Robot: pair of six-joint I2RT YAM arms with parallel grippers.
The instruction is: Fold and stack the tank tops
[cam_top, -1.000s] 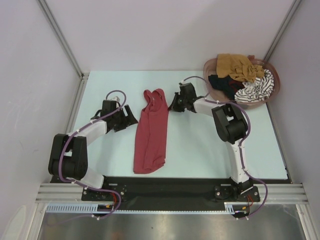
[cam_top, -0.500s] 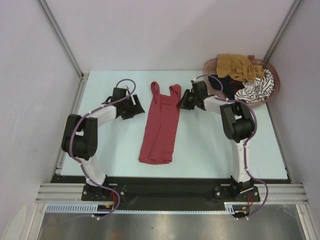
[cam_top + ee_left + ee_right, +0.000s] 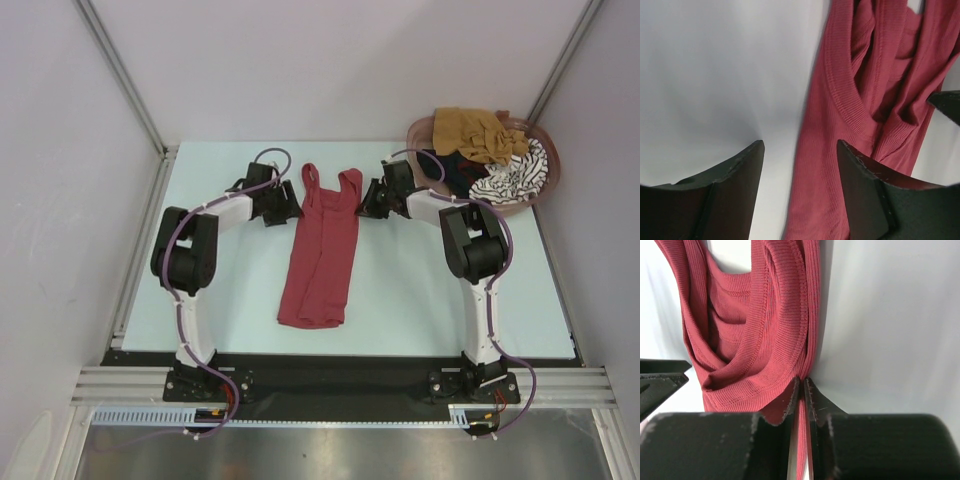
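Note:
A dark red tank top [image 3: 322, 250] lies lengthwise on the pale table, straps at the far end. My right gripper [image 3: 366, 204] is shut on its right edge just below the strap; the right wrist view shows the ribbed hem pinched between the fingertips of this gripper [image 3: 802, 380]. My left gripper [image 3: 289, 203] is open at the garment's left shoulder. In the left wrist view this gripper [image 3: 800, 146] straddles the left edge of the red cloth [image 3: 840, 100], one finger over bare table and one over fabric. A mustard-brown top [image 3: 478, 132], a black one [image 3: 445, 165] and a striped one [image 3: 515, 175] sit in the basket.
The pinkish-brown oval basket [image 3: 548, 185] stands at the table's far right corner, close behind the right arm. White walls enclose the table on the left, the far side and the right. The arm bases are bolted at the near edge.
The right gripper has dragged the red tank top right and farther away, straightening it. The left arm has swung in to the garment's left shoulder, its jaws narrowing somewhat.

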